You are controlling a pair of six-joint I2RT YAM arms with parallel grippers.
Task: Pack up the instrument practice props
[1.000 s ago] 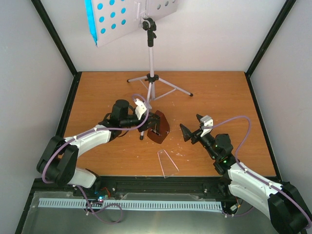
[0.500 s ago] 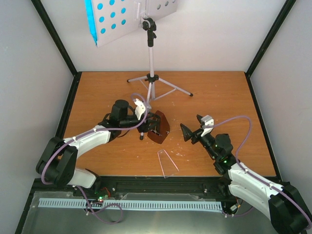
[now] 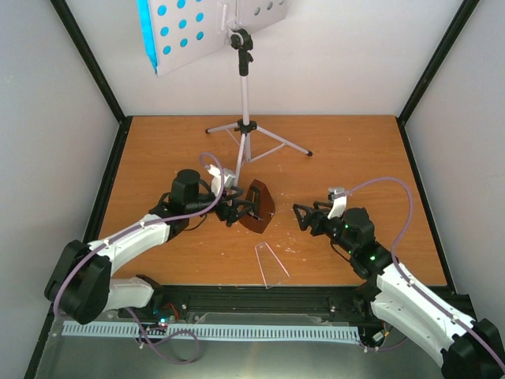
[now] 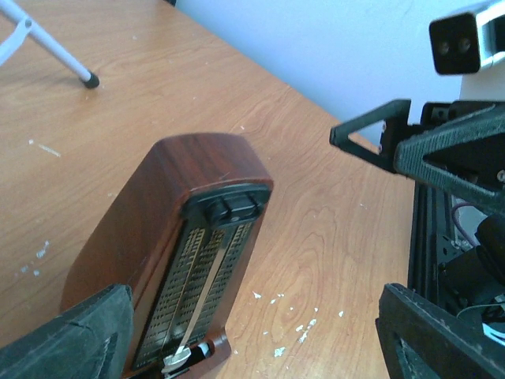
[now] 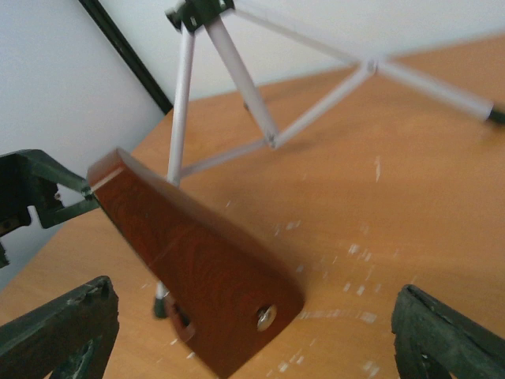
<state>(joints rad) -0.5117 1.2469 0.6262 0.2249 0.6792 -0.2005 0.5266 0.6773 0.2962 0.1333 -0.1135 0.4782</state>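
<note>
The brown metronome (image 3: 257, 207) stands mid-table with its pendulum face bare; it also shows in the left wrist view (image 4: 185, 253) and the right wrist view (image 5: 197, 268). Its clear cover (image 3: 271, 263) lies flat nearer the front. My left gripper (image 3: 234, 208) is open, with the metronome just inside its left finger (image 4: 71, 343). My right gripper (image 3: 304, 218) is open just right of the metronome, not touching it. The white music stand (image 3: 246, 118) stands at the back, a blue sheet (image 3: 145, 28) behind its hole-punched desk (image 3: 193, 35). No white sheet shows.
The tripod's legs (image 3: 276, 142) spread over the back middle of the table, one foot close left of the metronome (image 5: 181, 134). Black frame posts and white walls close in the table on three sides. White flecks dot the wood.
My left arm has drawn back slightly to the left, its jaws now open wider. My right arm has swung lower, toward the metronome.
</note>
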